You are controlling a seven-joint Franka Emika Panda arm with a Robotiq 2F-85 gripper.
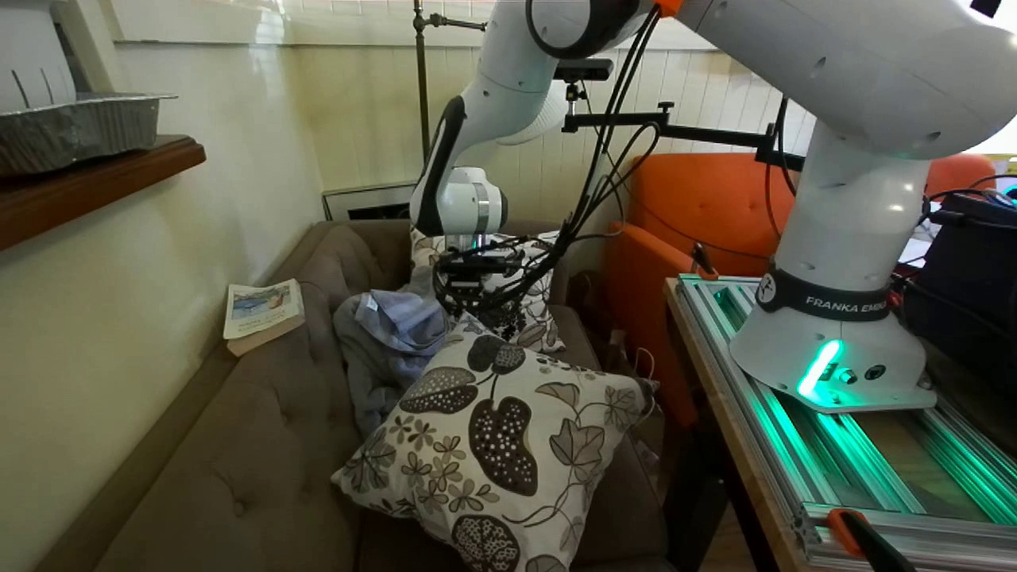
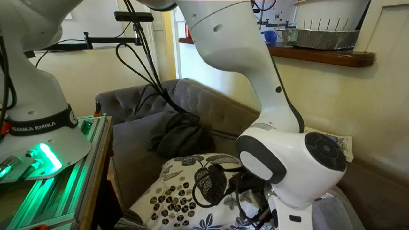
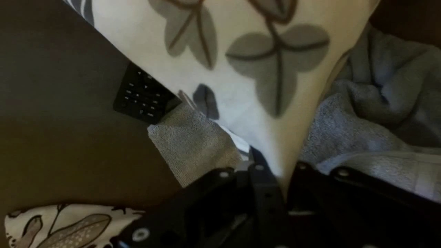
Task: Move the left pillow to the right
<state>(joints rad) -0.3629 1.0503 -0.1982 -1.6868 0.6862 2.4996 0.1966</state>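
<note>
Looking into the wrist view, we see the black Robotiq gripper with its jaws clamped on one corner of a white squarish fabric pillow with grey leaf print. That corner points down into the jaws, and from it the cloth widens toward the top edge; its long axis, which we take as the diagonal from the pinched corner, runs up the view and leans slightly left. In both exterior views we find this pillow at one end of the brown-grey tufted fabric sofa. In an exterior view the held pillow fills the lower middle, printed face toward us, another corner pointing to the lower left. We cannot tell whether the seat bears its weight.

We also see a white fabric pillow with dark dotted fruit print on the same sofa, near the held one, with one corner pointing toward the gripper. A crumpled blue-grey terry towel lies just beside the held pillow, on the backrest side. Up and left of the pinched corner in the wrist view, we spot a black plastic remote control, partly hidden by the pillow's edge. A cream-coloured paperback book lies on top of the sofa's backrest.
</note>
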